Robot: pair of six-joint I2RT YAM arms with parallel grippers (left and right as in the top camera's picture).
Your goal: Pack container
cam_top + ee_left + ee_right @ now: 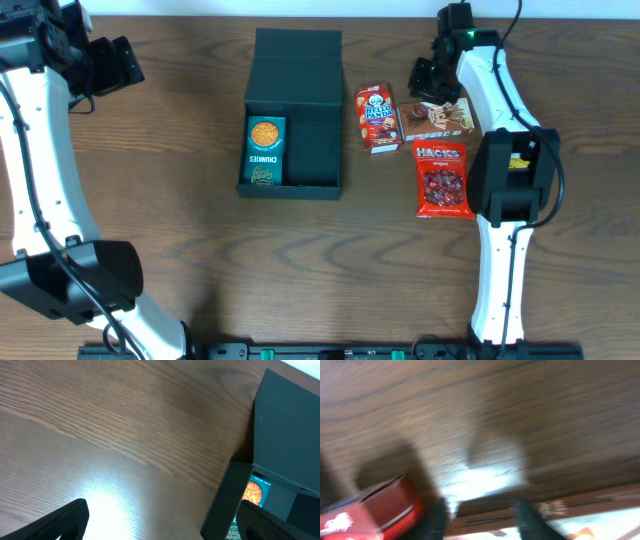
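Note:
The container [312, 150], a dark square box with its lid flap lying back, sits mid-table. A teal cookie packet [265, 150] lies in its left half. My left gripper [112, 62] hovers open at the far left, away from the box. In the left wrist view its fingers [55, 522] stand wide apart over bare wood, with the container [225, 500] and teal packet [252, 492] at right. My right gripper [432, 85] is over the far edge of a brown snack packet [440, 118]. The blurred right wrist view shows that gripper [484, 522] open at the brown packet's far edge.
A red Hello Panda box [376, 117] stands between the container and the brown packet, and shows at lower left as a red box [370, 515] in the right wrist view. A red Hacks bag [443, 178] lies nearer the front.

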